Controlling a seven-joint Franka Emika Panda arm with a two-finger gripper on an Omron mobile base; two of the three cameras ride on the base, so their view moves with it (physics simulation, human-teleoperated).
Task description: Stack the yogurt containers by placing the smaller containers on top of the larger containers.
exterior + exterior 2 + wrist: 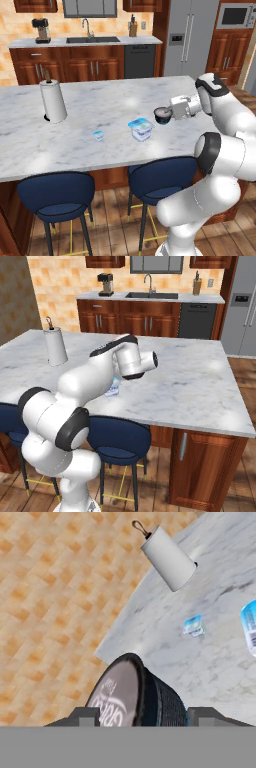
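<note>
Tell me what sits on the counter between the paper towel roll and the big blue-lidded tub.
In the left base view, the tiny white cup sits between the paper towel roll and the tub; otherwise bare marble.

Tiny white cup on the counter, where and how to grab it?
Take the tiny white cup from straight above, fingers across its side walls just below the light-blue top. It stands upright and alone on the counter, apart from the tub. The gripper is currently shut on the dark cup.

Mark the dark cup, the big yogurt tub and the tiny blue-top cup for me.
dark cup (162,115): left base view, on its dark side wall, held off the counter.
big yogurt tub (141,129): left base view, on its translucent front wall under the blue lid.
tiny blue-top cup (99,135): left base view, on its light-blue top.
</note>
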